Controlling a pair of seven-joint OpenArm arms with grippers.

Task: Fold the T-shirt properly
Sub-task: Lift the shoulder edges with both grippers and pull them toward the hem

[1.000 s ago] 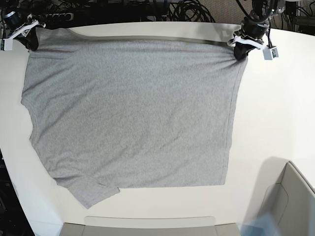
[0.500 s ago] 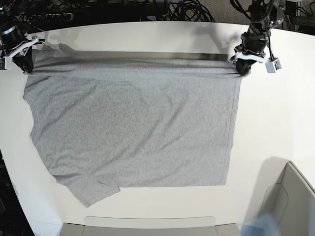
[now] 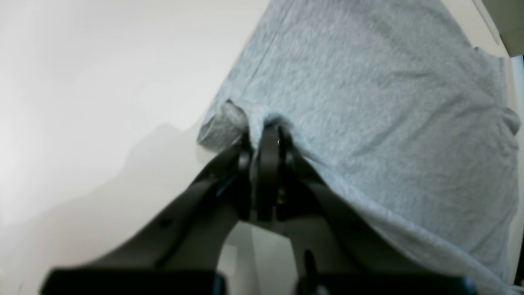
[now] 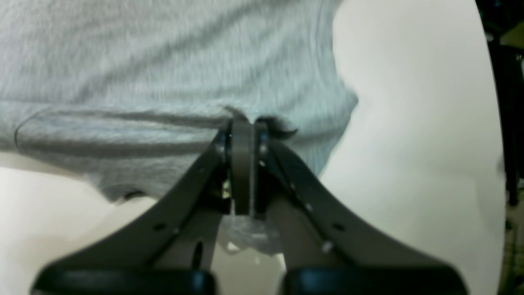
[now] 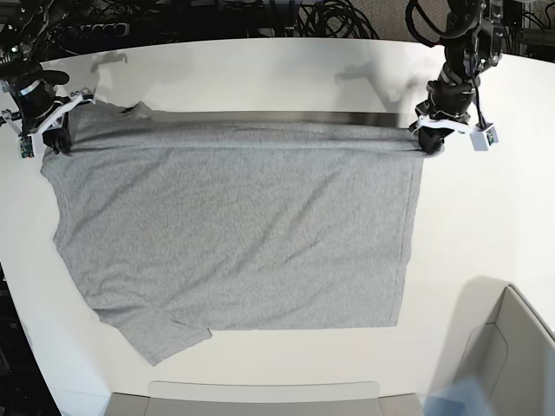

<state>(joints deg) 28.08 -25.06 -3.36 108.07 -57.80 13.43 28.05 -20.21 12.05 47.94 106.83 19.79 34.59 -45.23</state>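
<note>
My left end effector [image 5: 428, 144] and right end effector [image 5: 54, 139], each clenched on the T-shirt [image 5: 234, 234], have dragged its far edge nearer across the worktop [image 5: 494, 225], starting the fold.

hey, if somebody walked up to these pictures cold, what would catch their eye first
A big grey T-shirt spread plain side up, covering most of the white table. Its far edge is pinched at both corners: the left hand grips the corner on the base view's right, the right hand grips the one on its left, pulling that edge into a taut line.
</note>
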